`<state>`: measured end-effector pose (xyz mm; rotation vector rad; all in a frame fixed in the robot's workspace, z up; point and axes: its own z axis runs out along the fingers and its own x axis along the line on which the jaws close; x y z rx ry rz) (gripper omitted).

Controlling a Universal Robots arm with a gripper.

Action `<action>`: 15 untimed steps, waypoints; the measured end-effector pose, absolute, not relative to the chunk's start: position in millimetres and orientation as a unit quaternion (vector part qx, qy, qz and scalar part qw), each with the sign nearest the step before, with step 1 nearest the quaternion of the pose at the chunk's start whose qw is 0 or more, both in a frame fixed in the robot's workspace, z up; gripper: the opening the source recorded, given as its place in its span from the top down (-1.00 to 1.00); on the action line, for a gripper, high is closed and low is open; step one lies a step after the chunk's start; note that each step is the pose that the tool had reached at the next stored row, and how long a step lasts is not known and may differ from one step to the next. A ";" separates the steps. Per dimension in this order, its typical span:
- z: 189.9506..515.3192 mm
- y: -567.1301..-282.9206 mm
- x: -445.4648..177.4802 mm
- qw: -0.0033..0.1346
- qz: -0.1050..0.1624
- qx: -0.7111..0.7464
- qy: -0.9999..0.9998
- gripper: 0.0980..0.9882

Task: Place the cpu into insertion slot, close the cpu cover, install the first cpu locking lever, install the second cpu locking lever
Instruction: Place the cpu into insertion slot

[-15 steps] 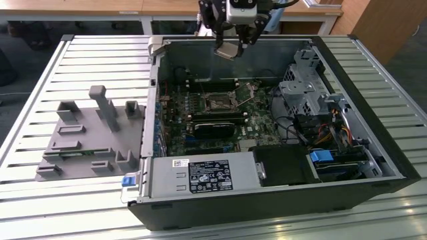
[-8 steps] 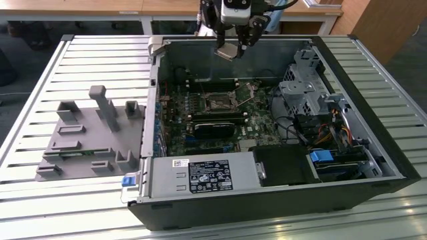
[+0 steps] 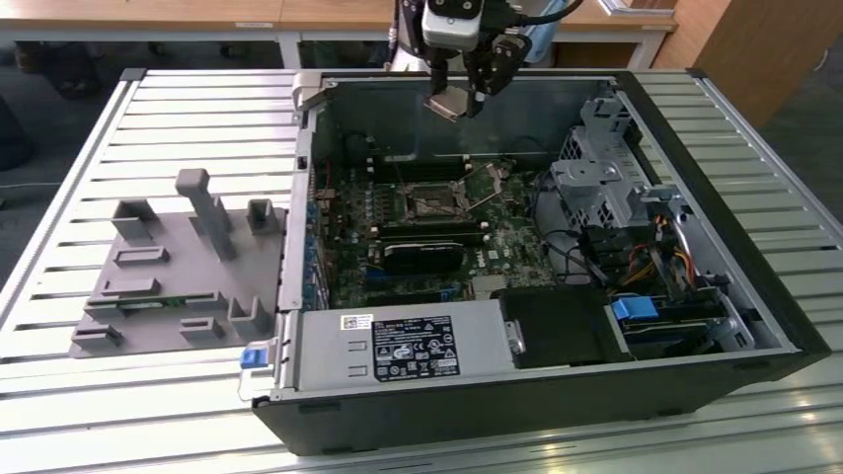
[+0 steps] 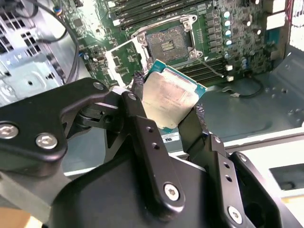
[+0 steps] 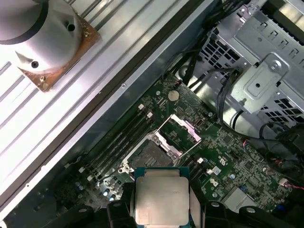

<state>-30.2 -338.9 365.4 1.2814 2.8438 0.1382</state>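
Alignment is what I judge matters most here. My gripper is clamped on two edges of the cpu, tilted, at the upper centre of the exterior view, well above the insertion slot at mid-frame. The cpu cover stands open. I'd level the chip, match its corners to the socket, then lower gently without pressing.

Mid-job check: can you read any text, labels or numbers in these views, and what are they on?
Nothing is legible.
Black label on the power supply: white print and symbols, too small to read.
White sticker beside it: too small.
cpu metal top: no readable marking in either wrist view.
White label beyond the cpu in the second wrist view: blurred.
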 end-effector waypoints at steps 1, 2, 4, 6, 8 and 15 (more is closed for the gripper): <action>365.2 -338.8 -30.1 0.010 0.044 0.417 0.908 0.00; 364.9 -338.8 -30.1 0.010 0.044 0.425 0.904 0.00; 364.5 -338.7 -30.1 0.011 0.044 0.439 0.897 0.00; 364.0 -338.7 -30.1 0.012 0.044 0.454 0.890 0.00; 363.5 -338.7 -30.1 0.013 0.044 0.469 0.882 0.00; 361.4 -338.6 -30.1 0.015 0.043 0.519 0.854 0.00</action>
